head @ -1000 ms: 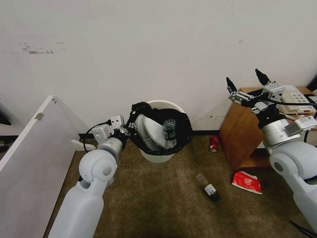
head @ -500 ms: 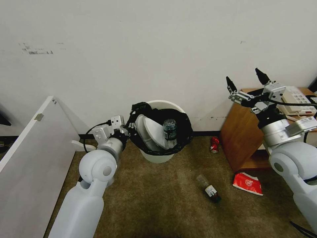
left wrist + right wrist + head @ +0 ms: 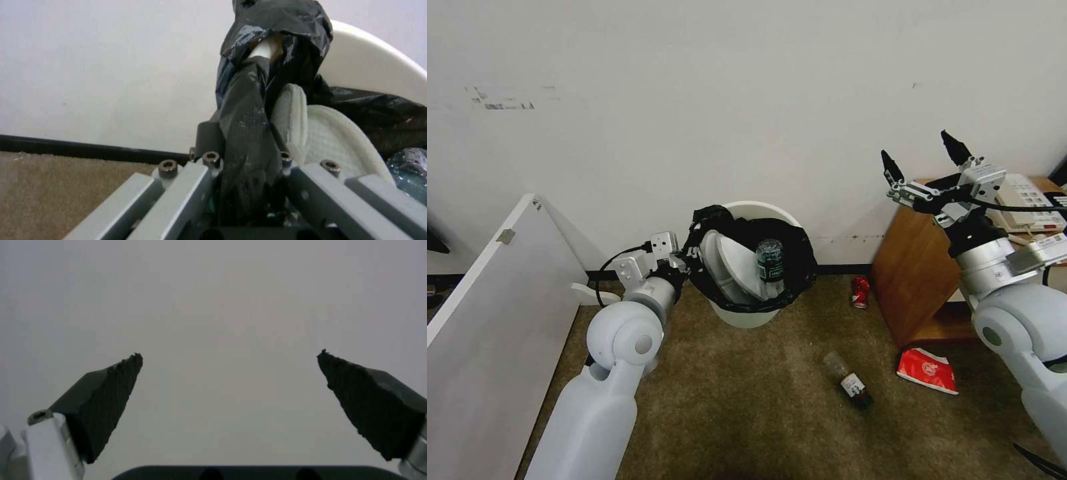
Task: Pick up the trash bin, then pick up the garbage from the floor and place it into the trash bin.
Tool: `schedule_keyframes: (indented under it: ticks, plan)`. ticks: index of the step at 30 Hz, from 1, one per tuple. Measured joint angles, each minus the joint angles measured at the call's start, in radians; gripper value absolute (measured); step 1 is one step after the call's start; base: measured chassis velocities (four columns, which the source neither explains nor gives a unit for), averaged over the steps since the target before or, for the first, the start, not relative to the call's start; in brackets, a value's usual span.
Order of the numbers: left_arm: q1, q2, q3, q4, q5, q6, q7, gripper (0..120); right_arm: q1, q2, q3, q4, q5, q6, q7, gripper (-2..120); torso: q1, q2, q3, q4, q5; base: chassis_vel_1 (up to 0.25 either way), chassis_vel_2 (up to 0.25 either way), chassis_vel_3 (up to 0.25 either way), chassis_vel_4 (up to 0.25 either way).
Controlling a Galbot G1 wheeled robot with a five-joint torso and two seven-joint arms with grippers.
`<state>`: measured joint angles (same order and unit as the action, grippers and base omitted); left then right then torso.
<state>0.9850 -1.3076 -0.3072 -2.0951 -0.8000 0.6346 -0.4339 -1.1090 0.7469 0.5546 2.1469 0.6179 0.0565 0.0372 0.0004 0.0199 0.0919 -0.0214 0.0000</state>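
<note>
The white trash bin [image 3: 760, 212] with its black bag liner [image 3: 800, 260] hangs tilted above the carpet by the wall. My left gripper [image 3: 688, 261] is shut on its bagged rim [image 3: 249, 133]. Inside it lie white slippers [image 3: 735, 265] and a green-labelled bottle [image 3: 770, 263]; a slipper [image 3: 329, 133] also shows in the left wrist view. On the floor lie garbage pieces: a small bottle [image 3: 847, 379], a red packet [image 3: 927, 368] and a red can [image 3: 860, 291]. My right gripper [image 3: 922, 156] is raised, open and empty, facing the wall, its fingertips [image 3: 111, 386] spread wide.
A wooden cabinet [image 3: 917, 267] stands at the right with a beige telephone [image 3: 1024, 200] on top. A white panel [image 3: 487, 313] leans at the left. A black baseboard [image 3: 840, 268] runs along the wall. Brown carpet [image 3: 747, 400] lies open in front.
My right gripper has risen slightly. The left arm and the bin have not moved.
</note>
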Motion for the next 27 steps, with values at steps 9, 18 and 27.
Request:
schedule_keyframes:
  ticks: [9,18,27]
  plan:
    - [0.0,0.004,-0.002,0.001,0.001,0.0,0.0,4,-0.052,-0.025,-0.048,0.006,-0.056,0.001,-0.051,100,0.0,0.0,0.0,0.0,0.0,0.0,0.0,0.0,0.0]
    - [0.004,0.015,-0.012,-0.004,-0.001,0.0,0.0,4,-0.089,-0.059,-0.174,-0.024,-0.089,-0.035,-0.044,100,0.0,0.0,0.0,0.0,0.0,0.0,0.0,0.0,0.0]
    - [0.015,0.028,-0.025,-0.019,-0.009,0.0,-0.002,4,-0.121,-0.083,-0.277,-0.065,-0.108,-0.041,-0.03,100,0.0,0.0,0.0,0.0,0.0,0.0,0.0,0.0,0.0]
